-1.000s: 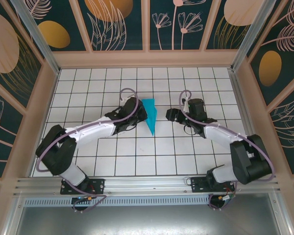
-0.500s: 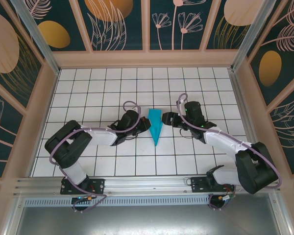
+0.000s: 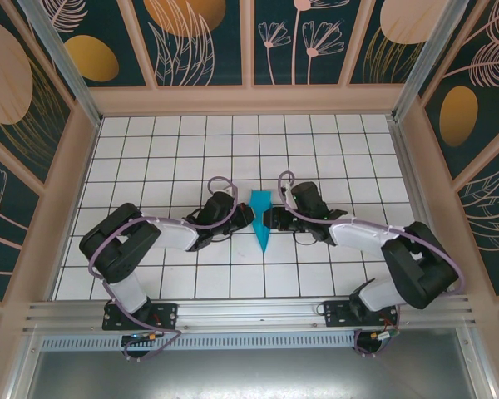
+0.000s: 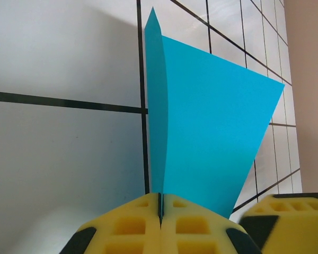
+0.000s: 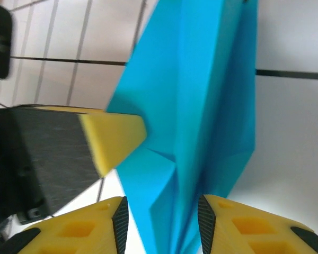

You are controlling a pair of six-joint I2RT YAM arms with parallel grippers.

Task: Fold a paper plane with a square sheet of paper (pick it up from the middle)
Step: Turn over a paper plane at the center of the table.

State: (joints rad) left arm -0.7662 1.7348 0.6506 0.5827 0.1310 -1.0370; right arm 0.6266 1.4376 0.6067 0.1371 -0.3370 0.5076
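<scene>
Pinching the paper plane at its fold, left claw is clenched on it; right claw straddles it, jaws apart. Risk: opposing pulls could tear or crumple it.

left fingers — clamped on paper plane | plane upright over tiled table

The paper plane stands mid-worktop, hemmed in by the left gripper and right gripper on either side. Their arms cross the near half. The far half and both far corners lie free up to the walls.
</scene>
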